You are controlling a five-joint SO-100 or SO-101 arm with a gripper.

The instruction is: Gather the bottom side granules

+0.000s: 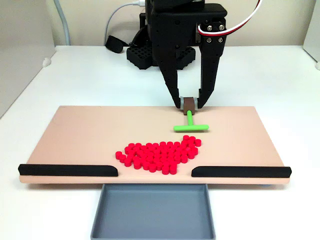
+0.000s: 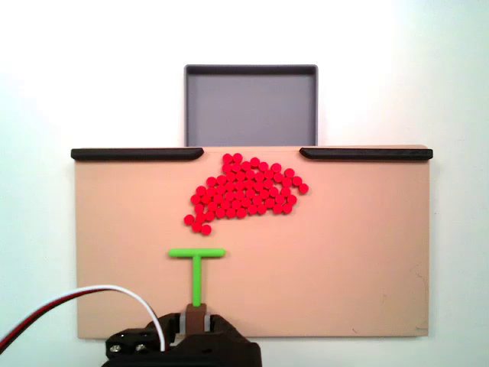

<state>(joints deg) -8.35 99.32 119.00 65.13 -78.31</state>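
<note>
The gripper (image 1: pixel 189 104) pinches the brown end of the green pusher (image 1: pixel 190 125). The red granules (image 1: pixel 160 154) sit, maybe touching, near the board's (image 1: pixel 75 135) railed edge.

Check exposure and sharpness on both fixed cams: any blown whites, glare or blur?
In the fixed view facing the arm, even soft light; the black two-finger hand casts only faint shadow, and the tiny red cylindrical granules are sharp. In the fixed view from above, the white table is blown out nearly featureless, while the granules and the green T-shaped pusher stay crisp.
</note>
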